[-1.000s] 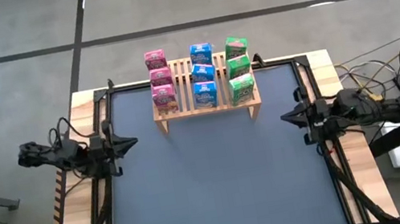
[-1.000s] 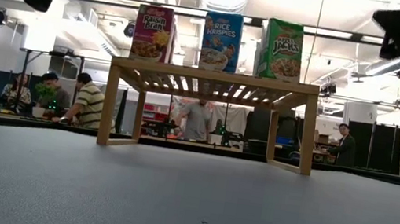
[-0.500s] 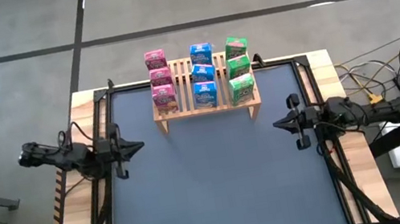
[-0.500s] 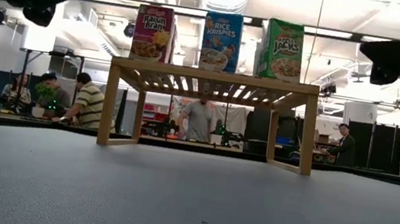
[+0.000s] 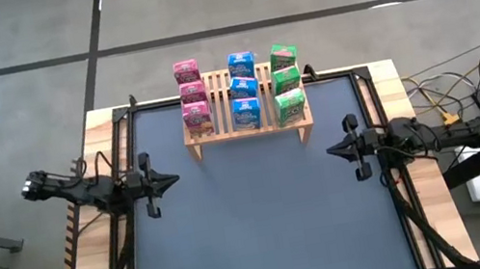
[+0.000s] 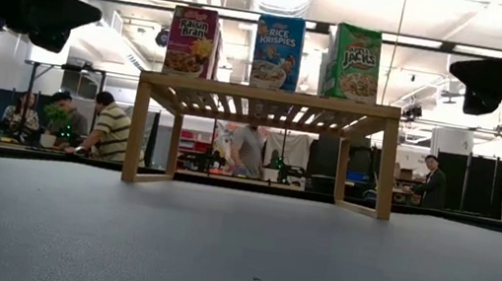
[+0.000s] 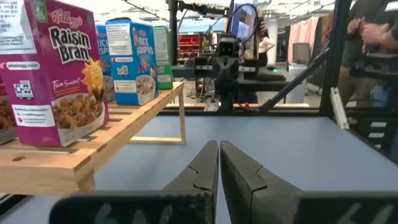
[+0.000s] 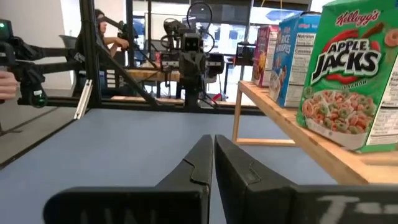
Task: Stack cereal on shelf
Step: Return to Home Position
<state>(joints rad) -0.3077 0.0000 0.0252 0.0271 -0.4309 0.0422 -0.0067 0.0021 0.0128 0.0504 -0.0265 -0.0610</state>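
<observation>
All nine cereal boxes point(image 5: 243, 86) stand in pink, blue and green rows on shelf point(image 5: 222, 108), stacking looks done; left gripper point(image 5: 172, 178) and right gripper point(image 5: 332, 150) clenched empty, only homing left

The shelf point(image 5: 223, 123) stands at the counter's point(image 5: 264, 218) 12 o'clock, against its far edge. On it are three rows of three boxes, each row running front to back. The Raisin Bran boxes point(image 5: 192, 94) are on the shelf's 9 o'clock side, the Rice Krispies boxes point(image 5: 243, 87) down its middle, and the Apple Jacks boxes point(image 5: 286, 80) on its 3 o'clock side. Within a row, each box stands just behind the next. The left fingers point(image 5: 167, 179) hang above the counter at 9 o'clock and the right fingers point(image 5: 336, 150) at 3 o'clock. They point at each other, well apart, both toward 6 o'clock of the shelf.
</observation>
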